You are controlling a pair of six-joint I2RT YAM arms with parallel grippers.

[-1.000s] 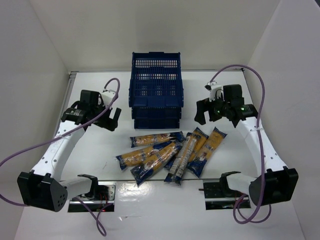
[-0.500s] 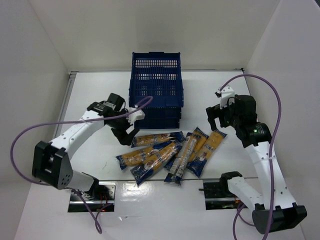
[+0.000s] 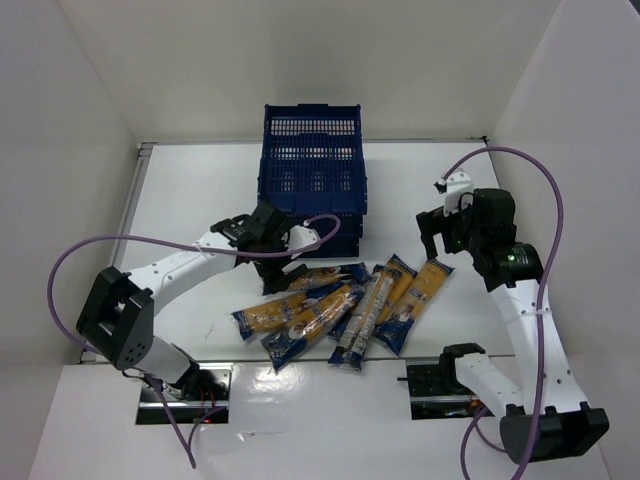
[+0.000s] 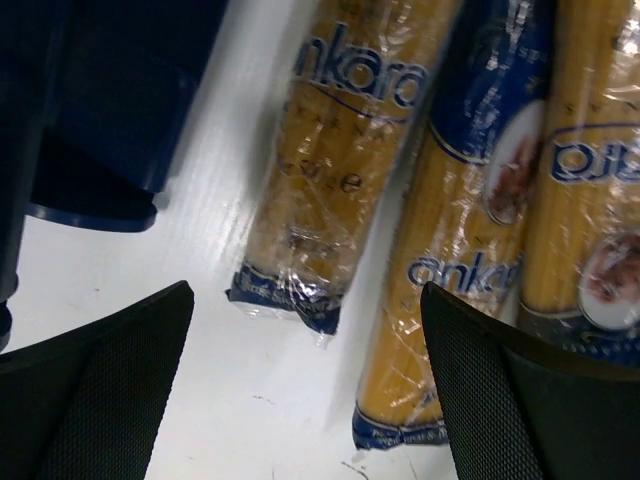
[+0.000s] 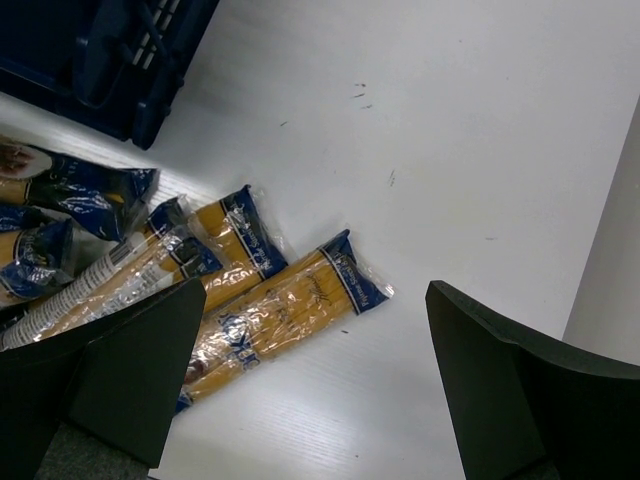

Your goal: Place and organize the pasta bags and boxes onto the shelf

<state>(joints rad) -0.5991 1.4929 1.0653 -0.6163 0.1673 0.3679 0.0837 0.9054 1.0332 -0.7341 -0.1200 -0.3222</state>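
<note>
Several pasta packets [image 3: 330, 305], with dark blue ends and clear middles showing yellow pasta, lie fanned on the white table in front of the dark blue grid-walled shelf [image 3: 312, 180]. My left gripper [image 3: 283, 268] hangs open low over the left end of the rearmost packet [image 3: 318, 277]. In the left wrist view that packet's end [image 4: 330, 180] and a neighbour [image 4: 450, 260] lie between the open fingers [image 4: 100, 390], untouched. My right gripper [image 3: 440, 238] is open above the far end of the rightmost packet [image 3: 422, 292], seen below it as a packet [image 5: 290, 300] in the right wrist view.
White walls close in the table on the left, back and right. The shelf's base corner [image 4: 100, 110] sits close to the left gripper. The arm bases [image 3: 180, 385] stand at the near edge. A purple cable [image 3: 100, 250] loops off the left arm.
The left arm has swung right and down from the table's left side to the packets' left ends. The right arm straightened up a second ago and has since moved a little up and to the right.
</note>
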